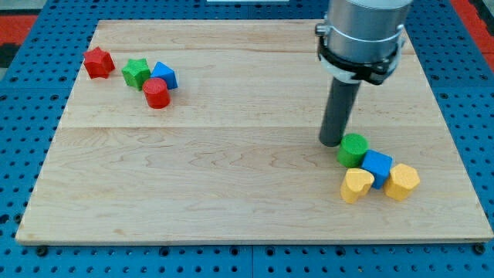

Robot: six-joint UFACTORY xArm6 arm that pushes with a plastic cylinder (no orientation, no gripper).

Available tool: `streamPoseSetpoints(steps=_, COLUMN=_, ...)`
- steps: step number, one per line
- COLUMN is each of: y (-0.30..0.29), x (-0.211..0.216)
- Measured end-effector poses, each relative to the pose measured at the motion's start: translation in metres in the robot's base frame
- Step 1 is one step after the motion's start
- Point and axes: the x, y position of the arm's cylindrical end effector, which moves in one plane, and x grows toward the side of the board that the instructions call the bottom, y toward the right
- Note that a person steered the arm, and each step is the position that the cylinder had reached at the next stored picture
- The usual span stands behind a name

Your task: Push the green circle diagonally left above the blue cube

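Rod vertical, right of frame centre; my tip [332, 142] touching green circle [353, 149] at its left, blue cube [377, 165] just lower right. No pincer fitted. Wooden board [231, 170] on blue pegboard [15, 170].

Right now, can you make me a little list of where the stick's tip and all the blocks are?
my tip: just left of the green circle, very close
blue cube: lower right of the green circle, touching
yellow heart: below the green circle
yellow hexagon: right of the heart
top-left group: red star, green star, blue block, red cylinder
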Motion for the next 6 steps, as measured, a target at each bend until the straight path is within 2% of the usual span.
streamPoseSetpoints(steps=1, y=-0.027, x=-0.040)
streamPoseSetpoints(steps=2, y=-0.079, x=-0.141)
streamPoseSetpoints(steps=3, y=-0.212, x=-0.197)
streamPoseSetpoints(steps=4, y=-0.331, x=-0.230)
streamPoseSetpoints(steps=5, y=-0.397, x=-0.243)
streamPoseSetpoints(steps=6, y=-0.436, x=-0.202)
